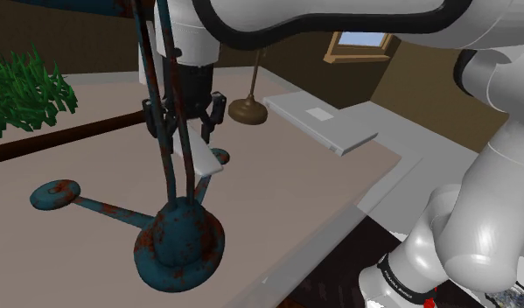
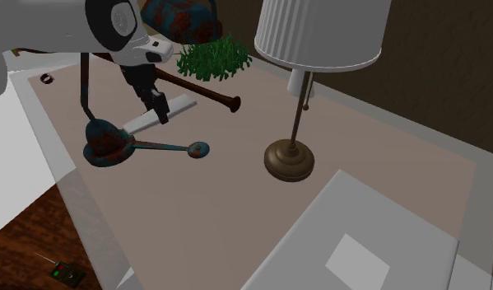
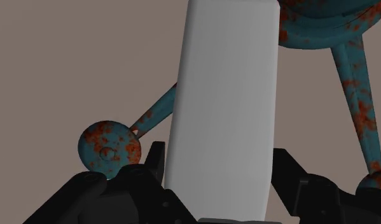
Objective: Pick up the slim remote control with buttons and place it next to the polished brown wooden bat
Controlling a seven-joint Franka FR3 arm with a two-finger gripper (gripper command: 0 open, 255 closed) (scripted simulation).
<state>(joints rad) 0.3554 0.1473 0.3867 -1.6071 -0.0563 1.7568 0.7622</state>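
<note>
Gripper (image 3: pixel 217 159) closed across width of pale slim remote (image 3: pixel 224 95), pads (image 3: pixel 158 159) against both long edges, about mid-length. Remote's long axis square to closing line; resting on table (image 2: pixel 236 189) or just above, cannot tell. Brown bat (image 2: pixel 199 89) near, past one remote end, angled across it. Rust-spotted teal stand (image 1: pixel 177 241) close alongside: short carry, likely tight.

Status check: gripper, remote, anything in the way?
Gripper shut on the white remote. Legs of the rusty teal stand close on either side. The brown bat lies beyond, by the plant.
</note>
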